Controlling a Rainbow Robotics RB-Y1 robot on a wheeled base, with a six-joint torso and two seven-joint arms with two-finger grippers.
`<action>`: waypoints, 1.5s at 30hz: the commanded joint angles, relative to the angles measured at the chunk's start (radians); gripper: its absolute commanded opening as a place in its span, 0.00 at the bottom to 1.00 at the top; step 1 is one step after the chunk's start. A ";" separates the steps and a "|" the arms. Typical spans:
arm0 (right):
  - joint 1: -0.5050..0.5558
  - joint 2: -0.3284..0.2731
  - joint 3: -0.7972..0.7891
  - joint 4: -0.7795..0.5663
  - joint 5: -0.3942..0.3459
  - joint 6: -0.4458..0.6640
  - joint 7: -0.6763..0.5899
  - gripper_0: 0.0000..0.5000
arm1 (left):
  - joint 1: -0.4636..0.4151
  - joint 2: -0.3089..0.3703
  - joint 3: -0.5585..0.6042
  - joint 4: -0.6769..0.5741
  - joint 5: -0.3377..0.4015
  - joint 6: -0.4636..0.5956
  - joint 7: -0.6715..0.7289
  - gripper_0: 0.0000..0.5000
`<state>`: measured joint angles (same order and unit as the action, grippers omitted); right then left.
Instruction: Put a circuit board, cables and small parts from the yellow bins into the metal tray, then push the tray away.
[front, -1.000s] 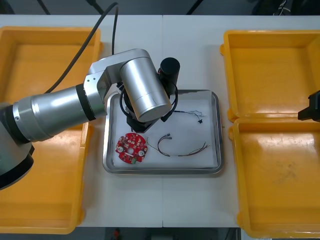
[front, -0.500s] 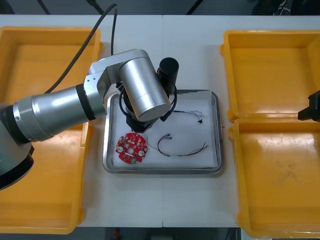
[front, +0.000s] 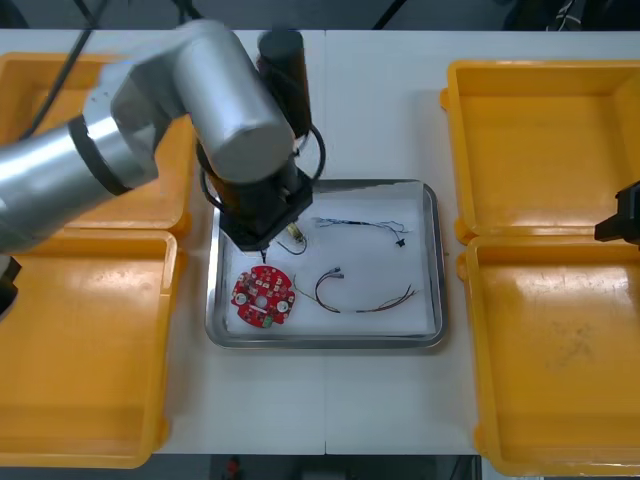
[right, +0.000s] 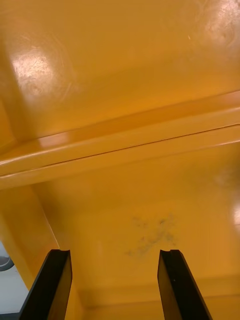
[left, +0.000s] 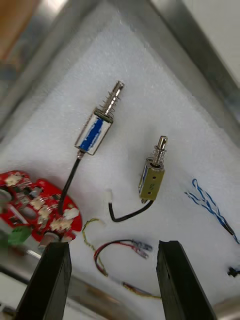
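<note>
Risk lies in the push not yet made. The left gripper (left: 112, 247) hangs wide open and empty, low over the tray (front: 432, 260). A careless sweep from there could snag the black leads of the small parts (left: 97, 131) or flick the board (front: 264, 297) over the rim. The cables (front: 360, 300) lie in the tray too. The right gripper (right: 115, 255), open and empty, waits over a right bin (right: 125, 75). Against a second ago, the left arm has swung toward the far left, uncovering a part near the board.
</note>
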<state>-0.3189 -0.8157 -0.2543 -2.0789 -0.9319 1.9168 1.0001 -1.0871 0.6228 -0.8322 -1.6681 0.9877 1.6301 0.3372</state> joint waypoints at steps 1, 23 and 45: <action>-0.017 -0.034 0.046 -0.064 0.005 0.003 0.012 1.00 | -0.076 0.146 0.131 -0.053 0.124 0.063 -0.171 1.00; -0.302 -0.034 0.454 -0.083 -0.124 0.003 0.055 1.00 | 0.159 0.736 0.248 -0.225 0.379 -0.078 -0.780 1.00; -0.565 0.109 0.974 -0.129 -0.114 -0.079 0.516 1.00 | 0.929 0.796 0.800 -0.420 0.207 -0.245 -1.060 1.00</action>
<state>-0.8203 -0.7563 0.6438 -2.1804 -1.0859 1.8600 1.4466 -0.1830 1.3821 -0.0681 -2.0578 1.2232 1.3999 -0.6447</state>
